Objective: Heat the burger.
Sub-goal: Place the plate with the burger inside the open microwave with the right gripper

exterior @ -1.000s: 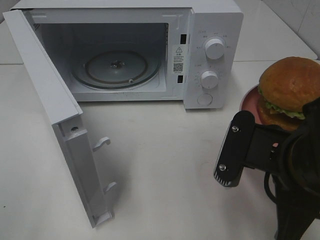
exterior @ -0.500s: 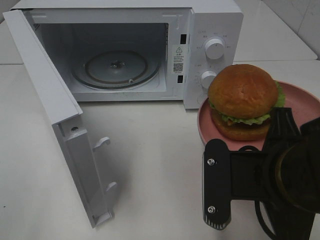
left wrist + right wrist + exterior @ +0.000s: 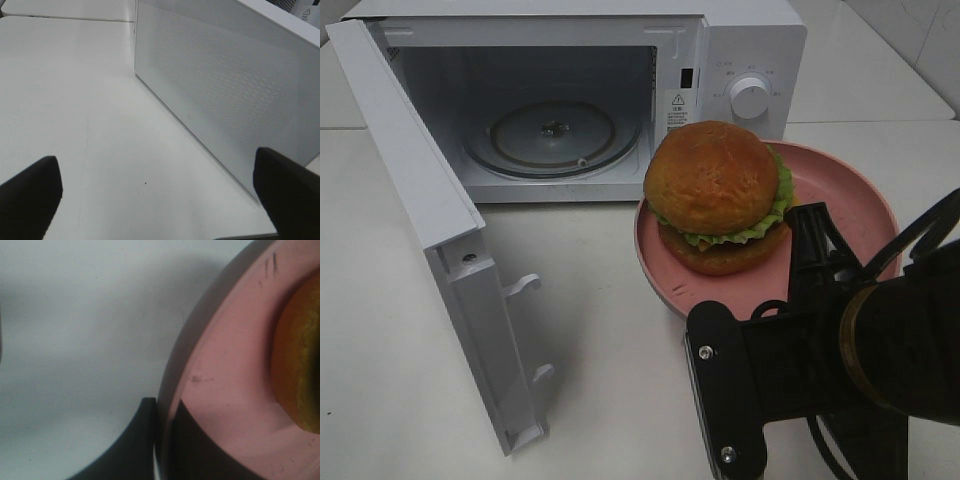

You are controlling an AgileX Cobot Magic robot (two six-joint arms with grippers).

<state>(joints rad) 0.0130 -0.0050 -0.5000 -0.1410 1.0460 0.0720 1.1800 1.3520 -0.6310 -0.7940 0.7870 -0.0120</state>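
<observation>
The burger [image 3: 718, 195], with a glossy brown bun and green lettuce, sits on a pink plate [image 3: 845, 195]. My right gripper [image 3: 808, 232] is shut on the plate's near rim and holds it above the table, just right of the microwave's open cavity. In the right wrist view the two dark fingers [image 3: 145, 440] pinch the plate [image 3: 225, 385] rim, and the burger [image 3: 300, 370] shows at the edge. The left gripper [image 3: 160, 195] is open over bare table beside the door's outer face [image 3: 225, 90]. It is out of the high view.
The white microwave [image 3: 750, 40] stands at the back with its door [image 3: 420, 200] swung wide toward the front left. Its glass turntable [image 3: 552, 135] lies bare inside. The plate hides the lower knob; the upper knob [image 3: 751, 97] shows.
My right gripper has carried the plate and burger leftward from the right edge to in front of the microwave's control panel. The left gripper and the door have not moved.
</observation>
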